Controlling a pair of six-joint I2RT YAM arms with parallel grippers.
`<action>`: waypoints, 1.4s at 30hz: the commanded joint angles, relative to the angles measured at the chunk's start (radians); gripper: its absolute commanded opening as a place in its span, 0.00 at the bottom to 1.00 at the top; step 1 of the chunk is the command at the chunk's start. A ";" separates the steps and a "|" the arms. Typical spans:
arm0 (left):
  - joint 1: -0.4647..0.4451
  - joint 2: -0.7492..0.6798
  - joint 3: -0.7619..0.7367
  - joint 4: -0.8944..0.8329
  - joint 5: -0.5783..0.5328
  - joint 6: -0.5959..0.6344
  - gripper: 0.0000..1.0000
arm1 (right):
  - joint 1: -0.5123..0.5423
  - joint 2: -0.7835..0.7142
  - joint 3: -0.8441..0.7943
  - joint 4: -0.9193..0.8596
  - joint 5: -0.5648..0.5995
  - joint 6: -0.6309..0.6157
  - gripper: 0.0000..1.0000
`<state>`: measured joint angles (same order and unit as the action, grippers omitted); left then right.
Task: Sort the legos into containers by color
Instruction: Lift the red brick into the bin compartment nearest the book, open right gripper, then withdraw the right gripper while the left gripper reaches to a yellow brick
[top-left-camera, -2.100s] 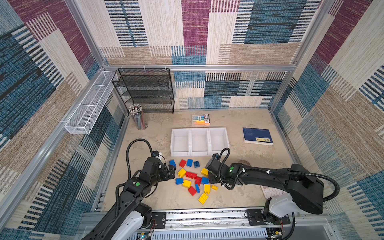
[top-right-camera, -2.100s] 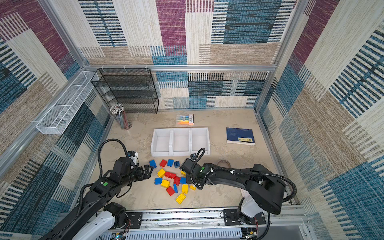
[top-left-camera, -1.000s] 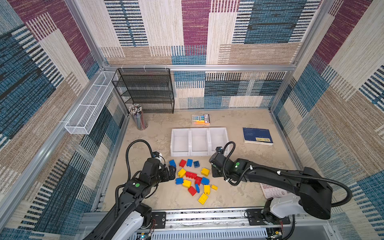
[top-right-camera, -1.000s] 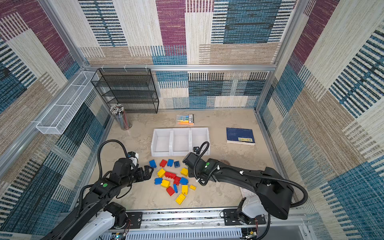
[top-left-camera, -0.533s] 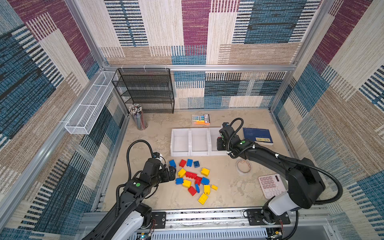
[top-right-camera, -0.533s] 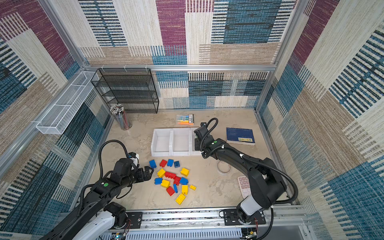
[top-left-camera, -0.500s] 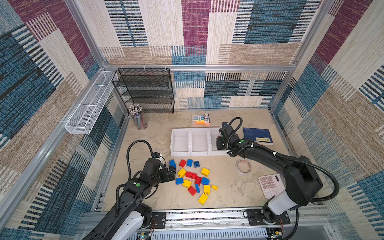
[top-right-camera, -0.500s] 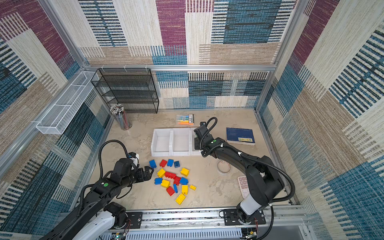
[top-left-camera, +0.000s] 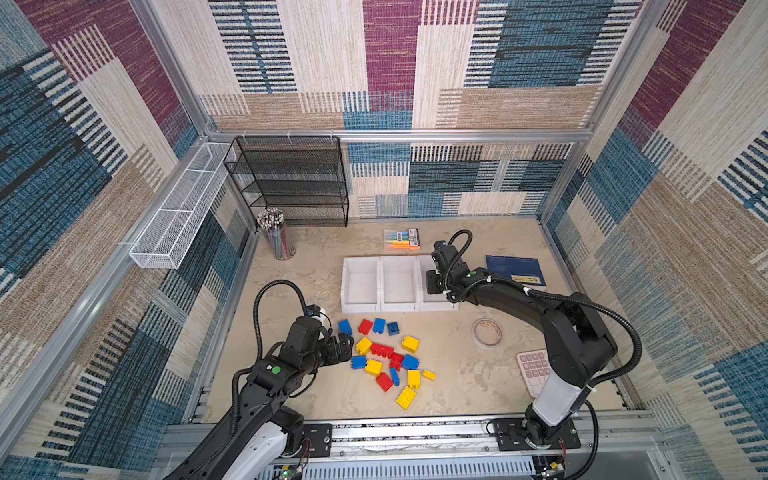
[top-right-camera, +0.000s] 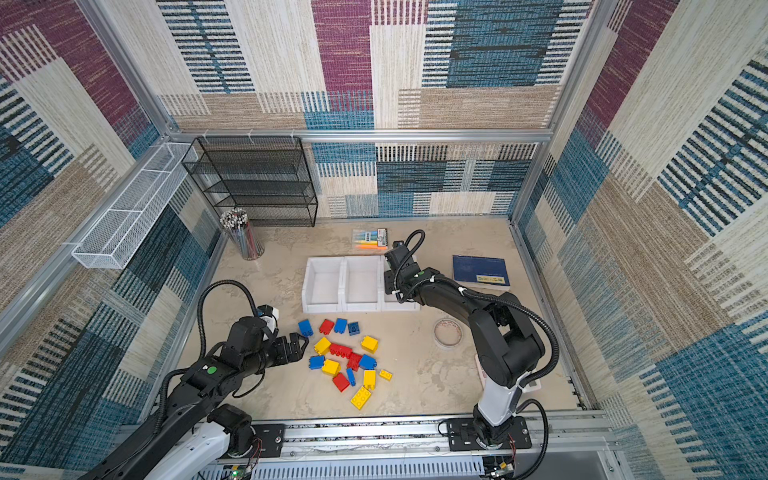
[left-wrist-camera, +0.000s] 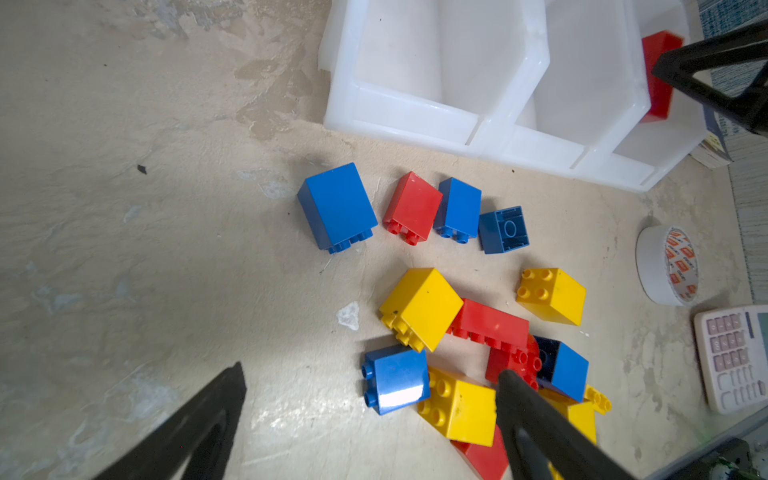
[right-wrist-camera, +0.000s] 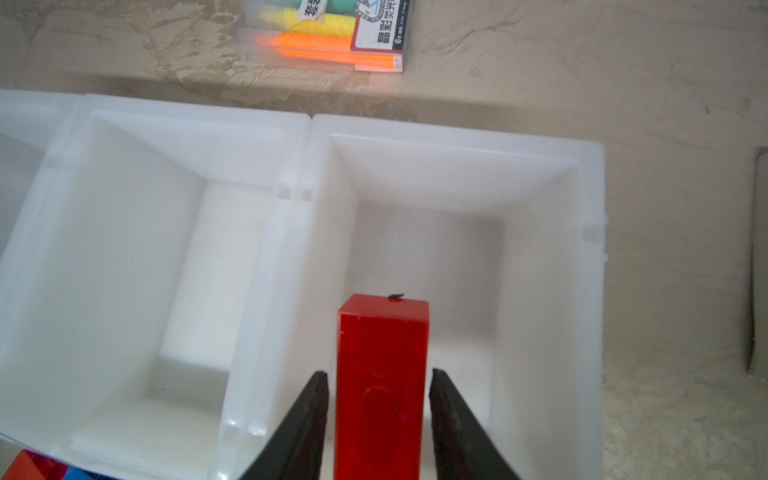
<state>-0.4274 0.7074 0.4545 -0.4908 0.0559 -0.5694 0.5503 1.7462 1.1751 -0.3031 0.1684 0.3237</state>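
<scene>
Inside end bin, red brick, side gaps

Highlighters, blue book, tape roll and calculator lie about.

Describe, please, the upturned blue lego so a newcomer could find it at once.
Find the row of three white containers; in front of them four legos lie in a line. The upturned blue lego ends it on the right: darker than its neighbours, and alone among them showing its hollow underside.
</scene>
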 joint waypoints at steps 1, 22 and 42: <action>-0.002 0.000 0.009 -0.012 0.004 -0.013 0.96 | 0.001 -0.016 0.000 0.018 -0.006 0.002 0.54; -0.113 0.144 0.135 -0.014 -0.002 0.089 0.94 | 0.000 -0.495 -0.275 -0.142 0.057 0.099 0.65; -0.466 0.698 0.426 0.078 -0.051 0.157 0.90 | 0.001 -0.649 -0.446 -0.185 0.033 0.212 0.65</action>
<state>-0.8761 1.3663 0.8501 -0.4316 0.0242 -0.4416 0.5503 1.1046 0.7372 -0.5049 0.2157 0.5091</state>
